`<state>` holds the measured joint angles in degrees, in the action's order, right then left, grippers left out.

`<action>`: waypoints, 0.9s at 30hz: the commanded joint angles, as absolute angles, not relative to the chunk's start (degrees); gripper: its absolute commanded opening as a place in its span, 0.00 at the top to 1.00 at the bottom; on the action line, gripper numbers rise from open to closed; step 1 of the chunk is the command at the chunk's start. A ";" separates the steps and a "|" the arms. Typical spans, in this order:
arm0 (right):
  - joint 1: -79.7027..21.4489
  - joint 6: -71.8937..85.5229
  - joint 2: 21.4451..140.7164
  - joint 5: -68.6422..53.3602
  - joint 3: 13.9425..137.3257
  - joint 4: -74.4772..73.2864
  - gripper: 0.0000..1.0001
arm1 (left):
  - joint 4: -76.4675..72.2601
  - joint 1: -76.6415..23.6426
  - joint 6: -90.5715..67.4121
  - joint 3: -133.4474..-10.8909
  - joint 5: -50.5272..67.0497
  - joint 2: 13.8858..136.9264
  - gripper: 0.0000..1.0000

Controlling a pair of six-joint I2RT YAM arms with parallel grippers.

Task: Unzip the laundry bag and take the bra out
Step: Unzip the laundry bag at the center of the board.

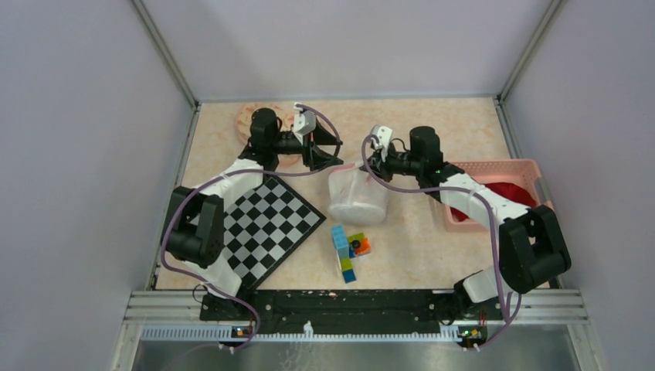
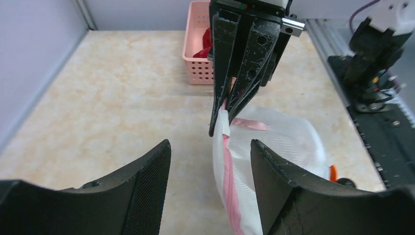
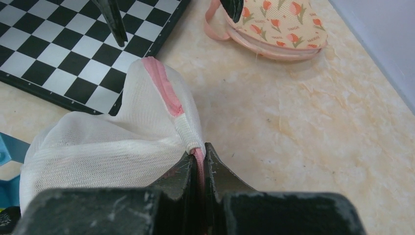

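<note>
Pink zipper tape [image 3: 161, 83] of the white mesh laundry bag [image 3: 98, 142], mid-worktop [image 3: 318, 127], is pinched in my right gripper [image 3: 198, 156]. My left gripper [image 2: 209, 149] hangs open just beside it; the bra [image 3: 274, 24] lies by the worktop's far edge.

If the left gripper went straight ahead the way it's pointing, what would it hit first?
Probably the laundry bag, at its pink zipper edge between the open jaws; the right gripper pinching it lies just beyond.
</note>
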<state>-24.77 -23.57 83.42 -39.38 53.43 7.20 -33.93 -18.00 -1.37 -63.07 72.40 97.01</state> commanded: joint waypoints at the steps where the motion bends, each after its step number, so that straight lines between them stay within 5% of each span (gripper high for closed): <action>1: -24.27 -20.53 83.57 -42.00 56.10 8.90 1.00 | -21.81 -19.11 20.69 -61.91 67.72 94.09 0.35; 16: -24.17 -16.79 85.16 -41.82 58.03 6.62 1.00 | -7.53 -23.38 44.96 -62.87 65.35 93.84 0.43; 18: -24.05 -16.18 85.37 -41.99 58.39 6.60 1.00 | -7.90 -24.21 45.68 -62.44 63.88 93.82 0.50; 21: -24.08 -16.00 85.30 -42.25 58.53 6.68 1.00 | -9.87 -24.55 43.54 -62.31 61.43 94.29 0.75; 27: -24.08 -26.24 82.91 -42.76 56.00 6.07 0.61 | -17.76 -22.02 23.29 -65.72 68.17 97.56 1.00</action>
